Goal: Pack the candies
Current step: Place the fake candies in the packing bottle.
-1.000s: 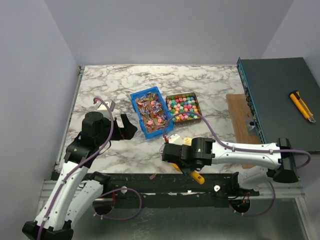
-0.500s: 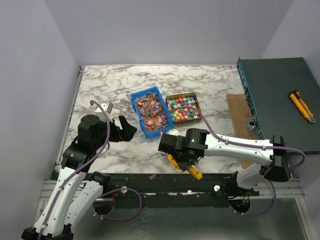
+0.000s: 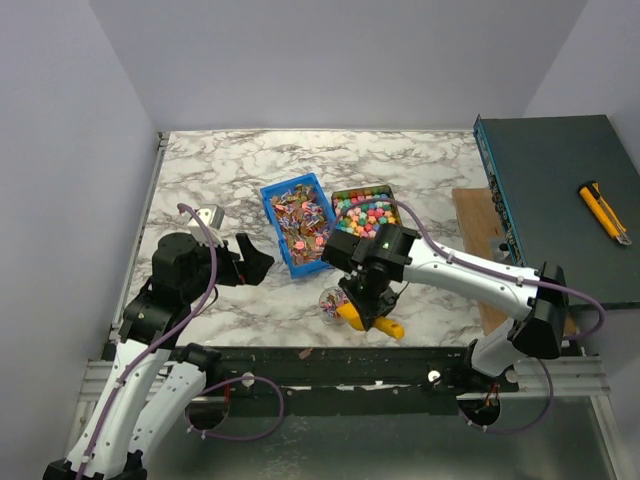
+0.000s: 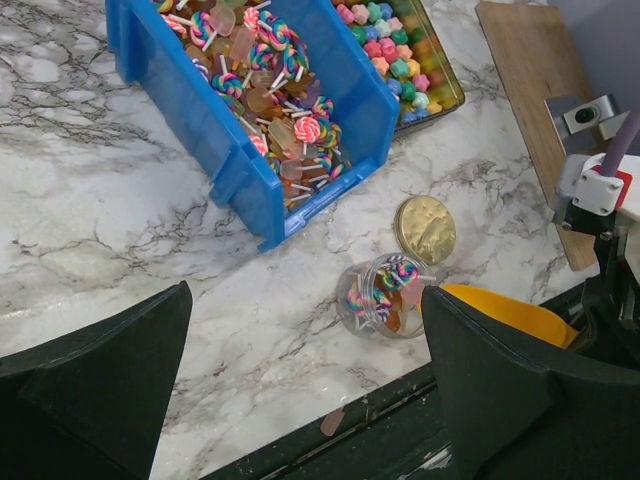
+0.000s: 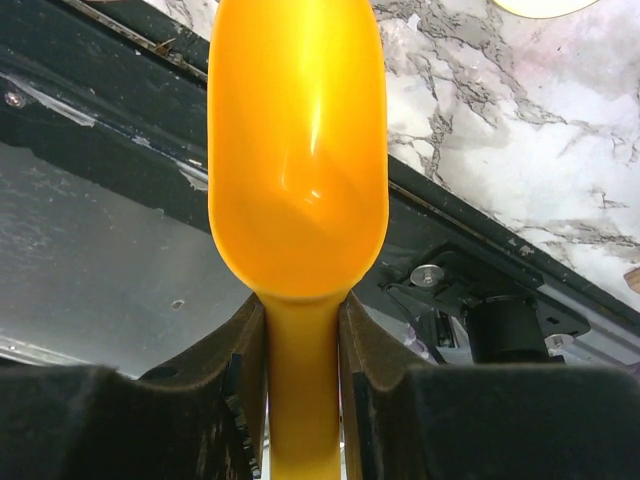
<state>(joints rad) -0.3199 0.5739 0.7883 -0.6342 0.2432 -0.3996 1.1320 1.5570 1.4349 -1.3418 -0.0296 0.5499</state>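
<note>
Shiny wrapped candies [image 3: 300, 222] fill a blue bin [image 3: 283, 247], also seen in the left wrist view [image 4: 250, 160]. Chunky bright candies [image 3: 364, 213] fill a shallow tray [image 4: 440, 95] beside it. A small clear jar [image 3: 330, 300] near the table's front edge holds some swirl candies [image 4: 378, 297], with a gold lid [image 4: 425, 228] next to it. My right gripper [image 3: 365, 298] is shut on the handle of a yellow-orange scoop [image 5: 298, 150], which hangs just right of the jar [image 3: 372, 320]. My left gripper [image 3: 250, 260] is open and empty, left of the bin, with the jar between its fingers [image 4: 100, 380] in the left wrist view.
A wooden board [image 3: 478, 240] lies right of the tray. A dark green box [image 3: 560, 200] with a yellow utility knife [image 3: 604, 212] on it fills the right side. The black front rail [image 3: 330, 362] runs just below the jar and scoop.
My right gripper has moved away from the front edge towards the bins, carrying the scoop; the jar now shows beside it. My left arm has stayed about where it was.
</note>
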